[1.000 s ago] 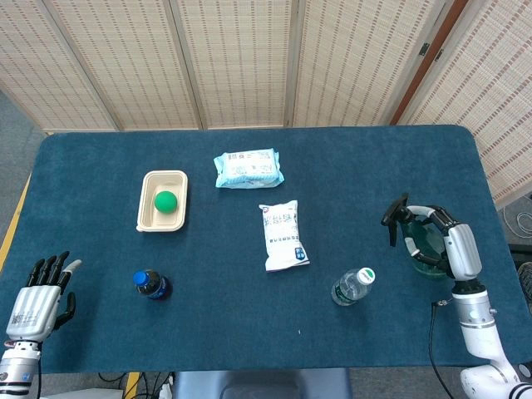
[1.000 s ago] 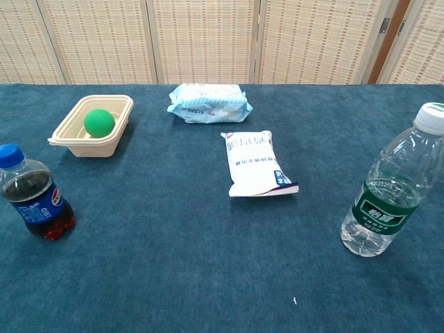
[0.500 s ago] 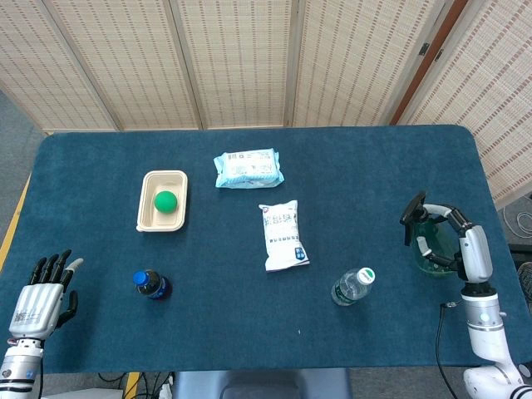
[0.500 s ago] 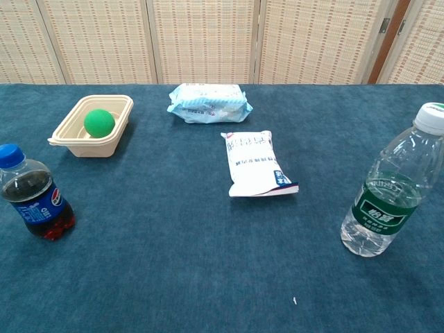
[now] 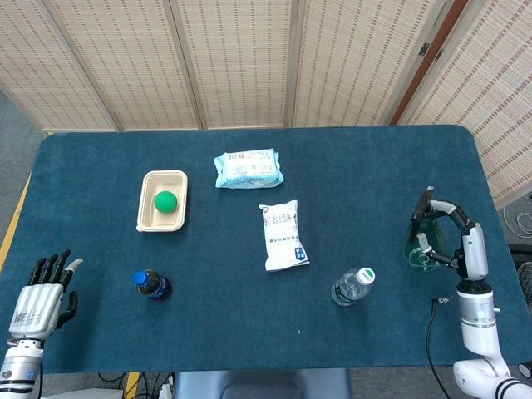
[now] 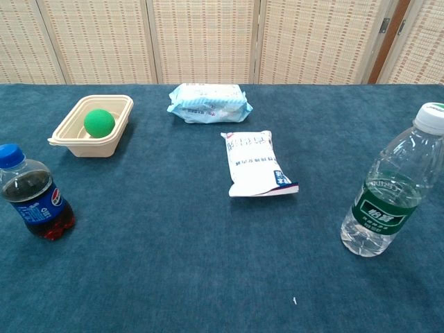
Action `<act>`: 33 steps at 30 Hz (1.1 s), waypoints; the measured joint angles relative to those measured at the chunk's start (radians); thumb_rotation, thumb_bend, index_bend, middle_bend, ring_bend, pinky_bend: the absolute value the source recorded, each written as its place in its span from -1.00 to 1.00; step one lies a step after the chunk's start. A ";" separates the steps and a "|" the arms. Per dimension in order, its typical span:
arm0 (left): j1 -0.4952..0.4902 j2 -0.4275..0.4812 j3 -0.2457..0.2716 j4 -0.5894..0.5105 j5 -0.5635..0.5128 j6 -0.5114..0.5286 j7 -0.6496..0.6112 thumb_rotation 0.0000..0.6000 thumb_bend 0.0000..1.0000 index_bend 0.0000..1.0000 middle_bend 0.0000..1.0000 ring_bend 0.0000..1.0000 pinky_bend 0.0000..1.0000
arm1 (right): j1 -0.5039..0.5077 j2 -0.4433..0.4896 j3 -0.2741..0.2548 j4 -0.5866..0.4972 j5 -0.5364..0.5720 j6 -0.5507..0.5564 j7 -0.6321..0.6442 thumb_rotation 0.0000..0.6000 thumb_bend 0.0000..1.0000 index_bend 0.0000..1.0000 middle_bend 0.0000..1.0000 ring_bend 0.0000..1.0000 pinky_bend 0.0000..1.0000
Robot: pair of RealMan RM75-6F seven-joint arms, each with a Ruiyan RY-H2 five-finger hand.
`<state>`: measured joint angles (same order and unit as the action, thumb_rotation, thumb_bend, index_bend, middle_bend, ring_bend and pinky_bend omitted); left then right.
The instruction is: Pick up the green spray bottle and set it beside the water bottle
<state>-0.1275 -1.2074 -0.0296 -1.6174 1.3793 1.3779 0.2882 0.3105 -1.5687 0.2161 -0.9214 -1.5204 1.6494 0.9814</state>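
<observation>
The translucent green plastic spray bottle point(image 5: 418, 246) with a black trigger head is seen upright near the table's right edge, gripped by the right hand point(image 5: 453, 241), whose pale fingers point(image 5: 426, 249) are curled around its rounded body; whether its base touches the cloth cannot be told. The right forearm point(image 5: 476, 320) is shown rising almost vertically from the near edge. The clear, ribbed plastic water bottle point(image 5: 352, 286) with a white cap and green label is placed to the bottle's left, well apart from it.

Further left, a white, pillow-shaped glossy pouch point(image 5: 283, 235) is laid flat at the centre, with a pale blue soft pack of wipes point(image 5: 248, 168) beyond it. A green ball point(image 5: 166, 200) is held in a beige rectangular tray point(image 5: 146, 203). A small dark cola bottle point(image 5: 153, 284) with a blue cap is stood nearer the front. All rest on the dark blue, felt-like table cover point(image 5: 374, 174).

The left hand point(image 5: 41, 299) is held at the near left corner, empty, its dark-tipped fingers extended and slightly parted.
</observation>
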 measured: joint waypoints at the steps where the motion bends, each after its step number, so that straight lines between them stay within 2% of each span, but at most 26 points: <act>1: 0.000 0.000 0.000 0.000 -0.001 0.000 0.001 1.00 0.23 -0.72 -0.90 -1.00 -1.00 | 0.000 -0.004 0.000 0.005 0.000 0.001 0.009 1.00 -0.42 -0.15 -0.07 -0.36 -0.07; 10: -0.004 -0.001 -0.007 -0.018 -0.018 0.001 0.037 1.00 0.23 -0.72 -0.90 -1.00 -1.00 | 0.007 -0.045 -0.007 0.093 -0.005 -0.002 0.167 1.00 -0.42 -0.15 -0.07 -0.36 -0.07; 17: -0.011 0.008 -0.022 -0.075 -0.042 0.010 0.114 1.00 0.23 -0.72 -0.90 -1.00 -1.00 | 0.031 -0.094 -0.010 0.222 -0.014 -0.003 0.330 1.00 -0.42 -0.15 -0.07 -0.36 -0.07; 33: -0.025 0.002 -0.045 -0.164 -0.119 0.039 0.290 1.00 0.23 -0.72 -0.90 -1.00 -1.00 | 0.053 -0.220 -0.032 0.503 -0.027 0.056 0.594 1.00 -0.42 -0.15 -0.07 -0.36 -0.07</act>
<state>-0.1524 -1.2051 -0.0744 -1.7813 1.2606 1.4171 0.5783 0.3636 -1.7884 0.1843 -0.4180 -1.5469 1.7054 1.5751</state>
